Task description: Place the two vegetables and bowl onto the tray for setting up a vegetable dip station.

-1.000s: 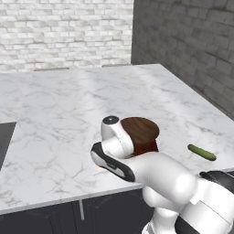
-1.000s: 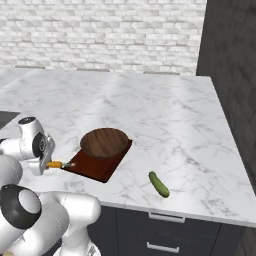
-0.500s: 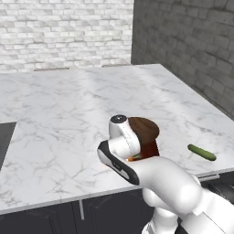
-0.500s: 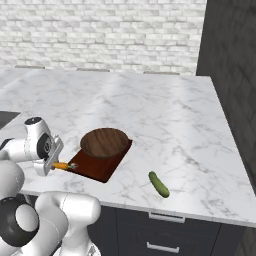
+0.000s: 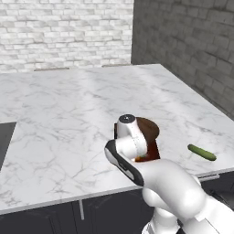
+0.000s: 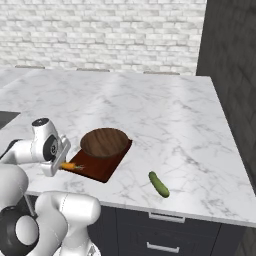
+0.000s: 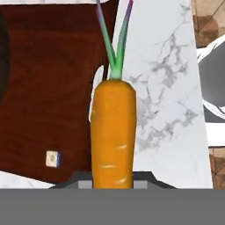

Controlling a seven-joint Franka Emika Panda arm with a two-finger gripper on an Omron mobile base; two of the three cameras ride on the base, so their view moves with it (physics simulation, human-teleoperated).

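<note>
In the hand view I see the carrot (image 7: 112, 132) standing up the middle of the frame, its narrow end down between my jaws, which are clenched on it, and its green top (image 7: 115, 48) pointing to the upper edge. Behind it, filling the left of that frame, lies the tray (image 7: 48, 88), with its small pale label low at the left, and white marble shows to the right of the carrot. In the right base view the carrot (image 6: 71, 166) pokes out as a small orange bit at the left centre of the frame, just at the near left corner of the tray (image 6: 100, 166); I cannot tell whether it touches the board. The gripper (image 6: 56, 159) sits just left of it. The bowl (image 6: 104, 142) rests on the far end of the tray, near the middle of the frame, round, dark and upright. The cucumber (image 6: 158, 183) lies flat on the desk (image 6: 150, 110) to the lower right of the tray, well apart from it and near the front edge. In the left base view the bowl (image 5: 148, 129) peeks out behind my arm's wrist at centre, and the cucumber (image 5: 201, 152) lies at the right of the frame.
</note>
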